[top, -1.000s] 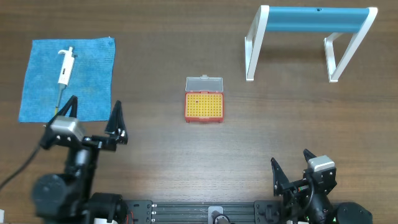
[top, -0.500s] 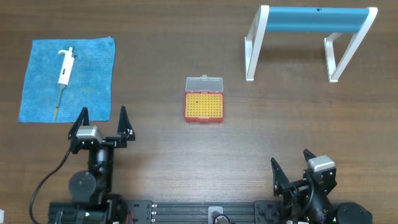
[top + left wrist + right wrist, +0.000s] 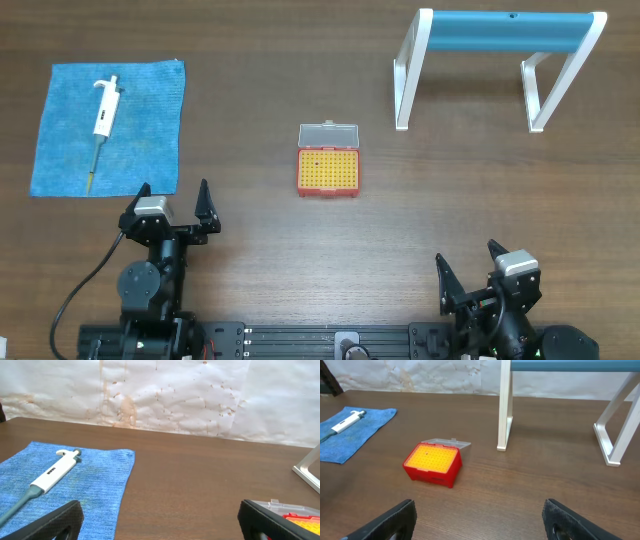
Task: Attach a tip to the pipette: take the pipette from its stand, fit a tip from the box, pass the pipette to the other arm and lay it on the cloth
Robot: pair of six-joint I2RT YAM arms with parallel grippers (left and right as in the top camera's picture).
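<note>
On the blue cloth (image 3: 140, 135) at the left of the worktop (image 3: 400, 230), the pipette (image 3: 104, 110) lies flat, thin end pointing toward the arms' side. The left hand (image 3: 174, 192) sits just off the cloth's near edge, fingers spread, holding nothing. The right hand (image 3: 467, 258) is down by its base, spread and empty too. The red tip box (image 3: 327, 172) sits mid-worktop, lid open, well apart from the white-and-blue stand (image 3: 505, 32).

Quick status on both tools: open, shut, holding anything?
Left tool: open, holding nothing.
Right tool: open, holding nothing.
</note>
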